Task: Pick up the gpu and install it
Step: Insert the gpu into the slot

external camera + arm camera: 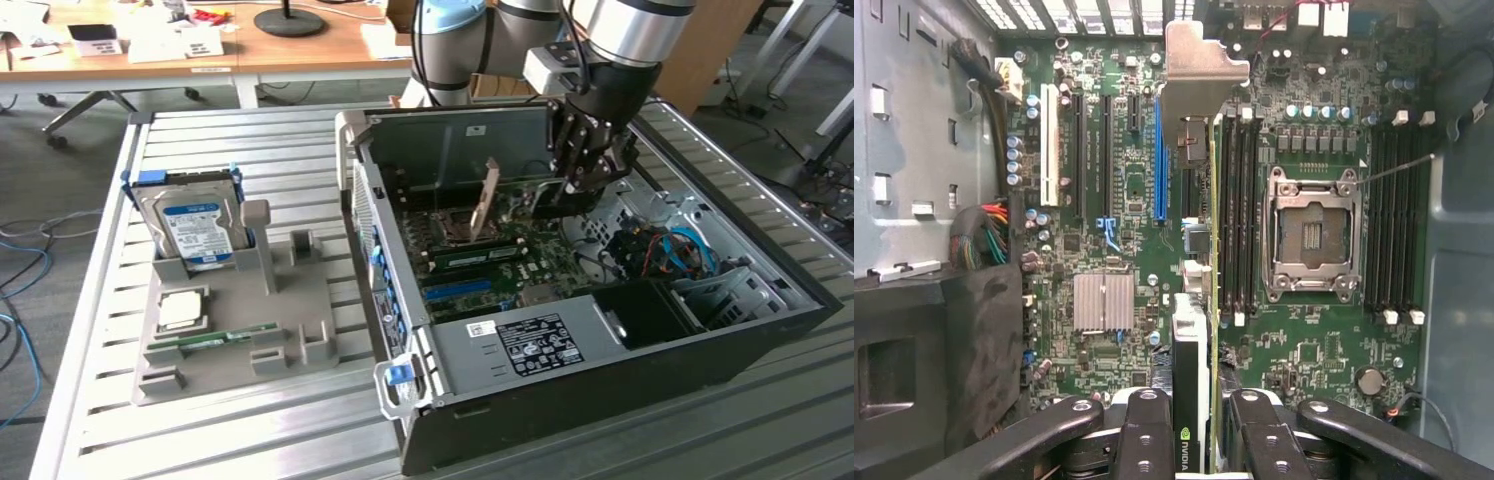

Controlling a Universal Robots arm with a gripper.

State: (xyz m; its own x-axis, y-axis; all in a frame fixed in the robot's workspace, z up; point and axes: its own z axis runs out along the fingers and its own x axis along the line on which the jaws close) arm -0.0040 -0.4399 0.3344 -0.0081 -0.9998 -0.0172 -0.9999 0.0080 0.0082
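Pincer closed on the gpu, holding it edge-on inside the open computer case, above the motherboard. Installation looks under way, the pick-up done; seating it likely calls for lining its lower edge over the blue slot just beside it.

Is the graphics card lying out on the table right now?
No, the gripper grips the gpu edge-on over the motherboard inside the open computer case.
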